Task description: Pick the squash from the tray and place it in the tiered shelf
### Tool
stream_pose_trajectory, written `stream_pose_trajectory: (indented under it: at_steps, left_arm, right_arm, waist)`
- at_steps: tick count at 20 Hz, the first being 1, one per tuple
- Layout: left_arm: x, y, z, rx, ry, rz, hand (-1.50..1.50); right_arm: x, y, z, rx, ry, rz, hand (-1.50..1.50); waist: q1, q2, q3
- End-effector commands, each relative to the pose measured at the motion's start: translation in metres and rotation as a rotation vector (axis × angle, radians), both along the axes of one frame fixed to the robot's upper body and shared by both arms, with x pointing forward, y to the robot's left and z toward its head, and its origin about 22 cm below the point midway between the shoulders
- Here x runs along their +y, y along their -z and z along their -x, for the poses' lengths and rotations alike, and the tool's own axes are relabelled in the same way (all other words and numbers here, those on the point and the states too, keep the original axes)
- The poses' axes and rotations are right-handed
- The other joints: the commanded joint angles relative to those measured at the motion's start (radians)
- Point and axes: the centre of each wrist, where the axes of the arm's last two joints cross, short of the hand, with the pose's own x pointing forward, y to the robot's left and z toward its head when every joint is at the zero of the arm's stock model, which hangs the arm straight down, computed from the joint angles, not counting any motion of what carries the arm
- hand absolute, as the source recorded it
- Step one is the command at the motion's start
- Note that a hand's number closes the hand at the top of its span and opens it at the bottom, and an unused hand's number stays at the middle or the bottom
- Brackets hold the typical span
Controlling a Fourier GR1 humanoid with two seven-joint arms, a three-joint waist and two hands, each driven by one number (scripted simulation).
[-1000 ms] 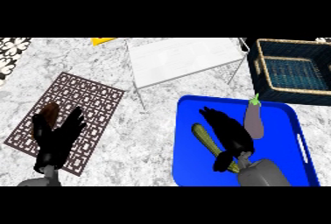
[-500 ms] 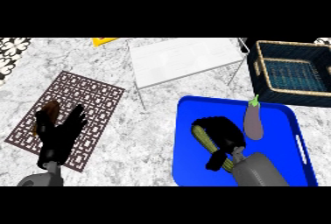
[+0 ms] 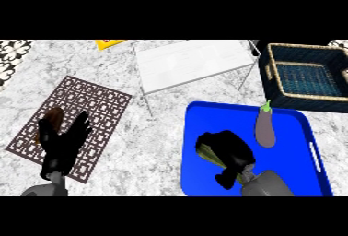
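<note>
Head view: right hand curled on the squash inside the tray

Most of the yellow-green striped squash [image 3: 206,154] is hidden under the black right hand [image 3: 229,154], so the likely trouble is an off-centre hold: the long squash could swing or slide out on the lift. The purple eggplant [image 3: 265,129] lies near, toward the upper right of the blue plastic tray [image 3: 204,115], and a sideways sweep might knock it. The white wire-legged tiered shelf [image 3: 190,62] stands at upper centre, and its thin legs could catch the load on a low approach.

The right forearm enters from the lower edge, its fingers wrapped over the squash at the tray's lower left. The left hand [image 3: 65,144] rests at lower left above the brown lattice mat [image 3: 95,103], its fingers spread
</note>
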Motion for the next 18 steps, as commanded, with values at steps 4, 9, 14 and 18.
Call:
stream_pose_trajectory:
  at_steps: [4,9,14,18]
  left_arm:
    - [0.000,-0.002,0.006,0.005,0.001,-0.005,0.00]
    - [0.006,-0.005,-0.003,0.013,0.029,-0.012,0.00]
    - [0.002,-0.005,0.002,0.016,0.002,-0.008,0.00]
    - [-0.004,-0.009,0.002,0.011,0.004,-0.009,0.00]
  right_arm:
    - [0.043,-0.033,0.031,-0.035,-0.005,-0.150,1.50]
    - [0.099,-0.072,0.033,0.024,0.055,-0.233,1.50]
    - [0.098,-0.146,0.052,-0.212,0.105,-0.383,1.50]
    - [0.087,-0.191,0.062,-0.324,0.219,-0.448,1.50]
  waist:
    - [0.000,0.015,0.008]
    - [0.015,0.017,0.008]
    - [0.001,0.010,0.007]
    - [-0.003,0.010,0.008]
